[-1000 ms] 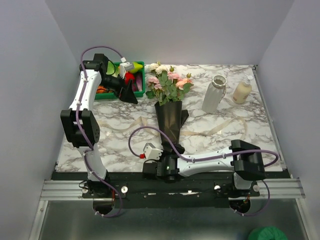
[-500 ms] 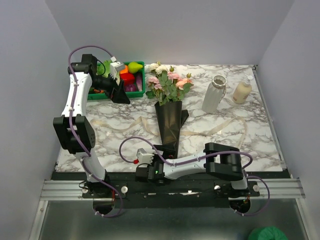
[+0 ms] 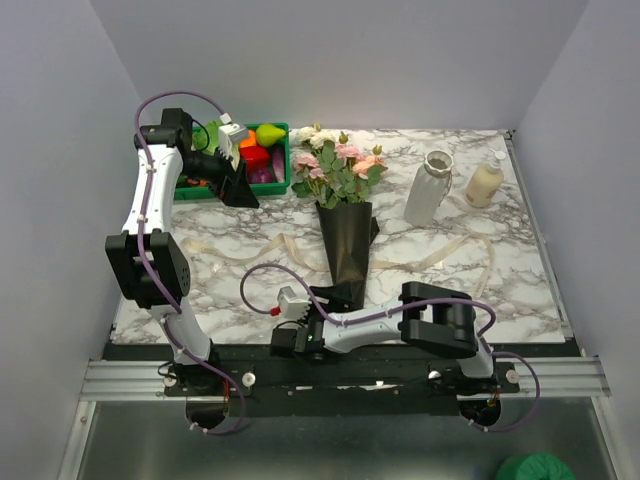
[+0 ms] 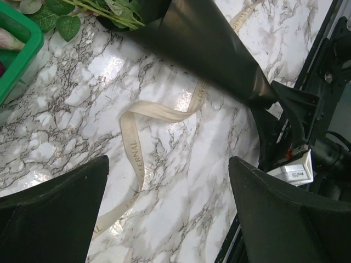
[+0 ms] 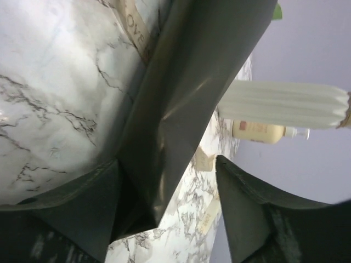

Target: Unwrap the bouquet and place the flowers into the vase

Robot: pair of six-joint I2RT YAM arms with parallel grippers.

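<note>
Bouquet wrap (image 3: 345, 250) holds flowers (image 3: 335, 160); left gripper (image 4: 167, 161) spread, right gripper (image 5: 167, 161) spread astride its tip

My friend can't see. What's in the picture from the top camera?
A bouquet of pink and cream roses in a dark paper cone lies on a marble table, with the right hand at the cone's pointed tip. The left hand hovers open by a green crate, and a white vase stands to the right.
</note>
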